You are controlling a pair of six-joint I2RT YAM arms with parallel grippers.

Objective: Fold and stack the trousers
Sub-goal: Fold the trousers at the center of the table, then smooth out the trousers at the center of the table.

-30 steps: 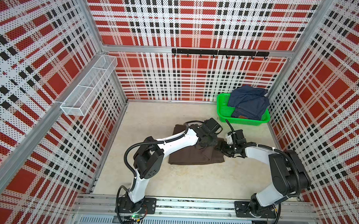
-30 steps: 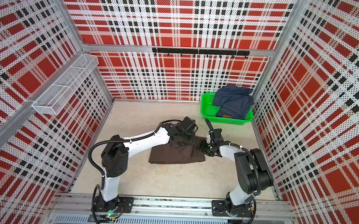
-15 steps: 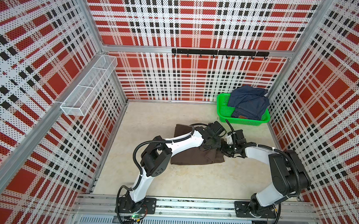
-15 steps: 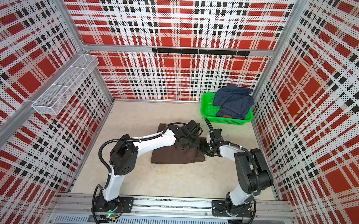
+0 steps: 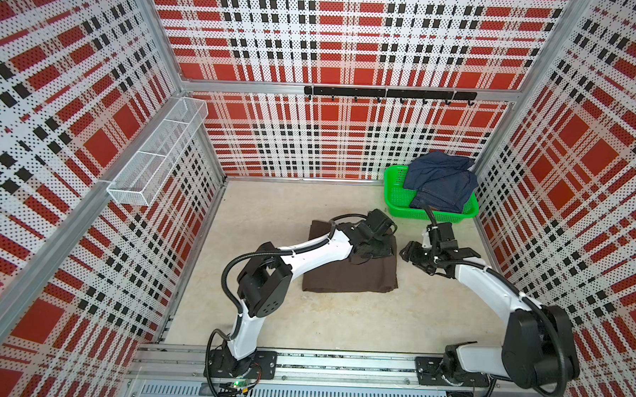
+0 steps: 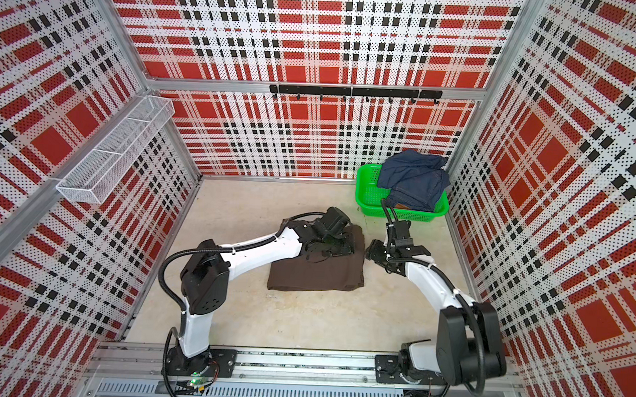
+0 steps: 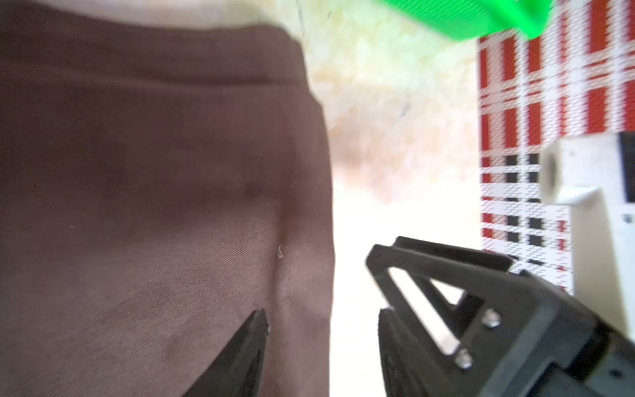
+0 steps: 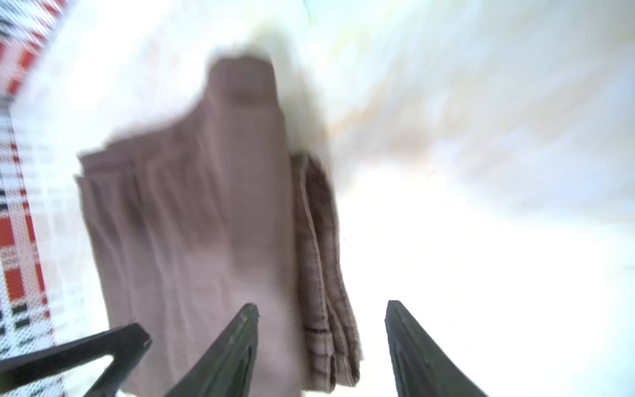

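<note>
In both top views the trousers lie folded flat on the worktop, short of the green basket. Folding looks done, stacking not.

The left claw hangs over their basket-side edge, and the right claw sits just beside it.

Left wrist view: the jaws are parted and empty, straddling that edge.

Right wrist view: the right claw is parted too, facing the layered hems — probably where a carrying grip goes.

Dark brown trousers, green basket (blue jeans), red-plaid walls.

White arms, black joints, cables
</note>
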